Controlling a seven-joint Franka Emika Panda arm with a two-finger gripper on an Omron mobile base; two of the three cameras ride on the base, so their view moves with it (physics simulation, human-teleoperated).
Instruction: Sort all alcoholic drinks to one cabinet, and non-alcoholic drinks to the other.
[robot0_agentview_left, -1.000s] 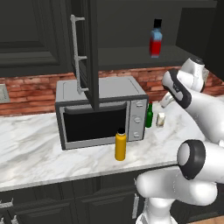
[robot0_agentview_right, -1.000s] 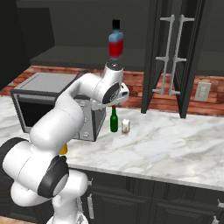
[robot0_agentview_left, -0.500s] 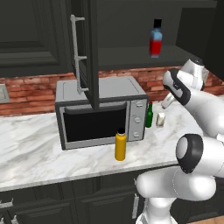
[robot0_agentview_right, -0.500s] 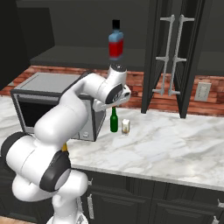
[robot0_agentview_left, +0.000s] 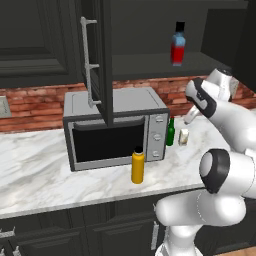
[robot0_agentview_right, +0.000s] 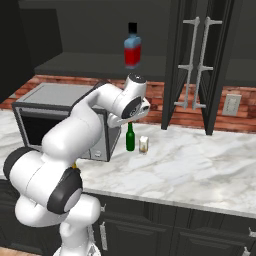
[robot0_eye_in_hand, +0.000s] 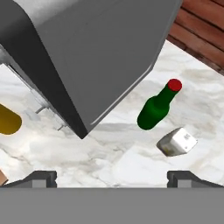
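Note:
A blue-and-red flat-sided bottle (robot0_agentview_left: 177, 44) (robot0_agentview_right: 132, 46) with a black cap stands on the open cabinet shelf above the counter. On the marble counter, a slim green bottle (robot0_agentview_left: 170, 132) (robot0_agentview_right: 130, 137) (robot0_eye_in_hand: 157, 107) with a red cap stands upright just right of the microwave. A small pale cream container (robot0_agentview_left: 183, 137) (robot0_agentview_right: 144, 144) (robot0_eye_in_hand: 177, 142) sits next to it. A yellow-orange bottle (robot0_agentview_left: 137, 166) (robot0_eye_in_hand: 8, 119) stands in front of the microwave. My gripper (robot0_agentview_left: 190, 118) (robot0_agentview_right: 131, 119) (robot0_eye_in_hand: 112, 179) hangs above the green bottle and the container, open, with nothing between its fingers.
The grey microwave (robot0_agentview_left: 115, 127) (robot0_eye_in_hand: 87, 48) fills the counter's left part. An open cabinet door (robot0_agentview_left: 97, 60) with a long handle hangs above it. Two more open doors (robot0_agentview_right: 200, 65) stand at the right, near a wall outlet (robot0_agentview_right: 231, 104). Bare marble counter (robot0_agentview_right: 200, 170) stretches to the right.
The hand has eased slightly lower over the green bottle. The bottles and the container have not moved.

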